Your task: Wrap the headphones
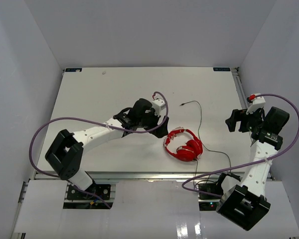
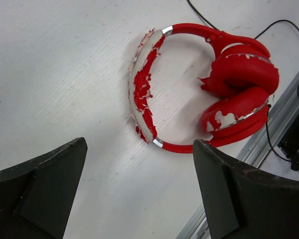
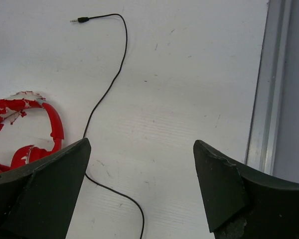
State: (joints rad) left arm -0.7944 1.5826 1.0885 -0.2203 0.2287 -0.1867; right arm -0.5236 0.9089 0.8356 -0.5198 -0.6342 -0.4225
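The red headphones [image 1: 183, 145] lie flat on the white table, near its front edge and right of the middle. Their earcups [image 2: 239, 89] are folded together, and the headband [image 2: 139, 89] has peeling white patches. A thin black cable [image 3: 107, 92] runs from them away across the table and ends in a jack plug [image 3: 79, 20]. My left gripper [image 1: 159, 127] hangs open just left of the headband, and nothing is between its fingers [image 2: 50, 184]. My right gripper [image 1: 236, 119] is open above bare table to the right of the cable [image 1: 200, 122], holding nothing.
An aluminium rail [image 3: 269, 99] runs along the table's right edge, close to the right gripper. Another rail [image 2: 284, 114] borders the front edge beside the earcups. Thick purple robot cables [image 1: 45, 129] loop off both arms. White walls enclose the table.
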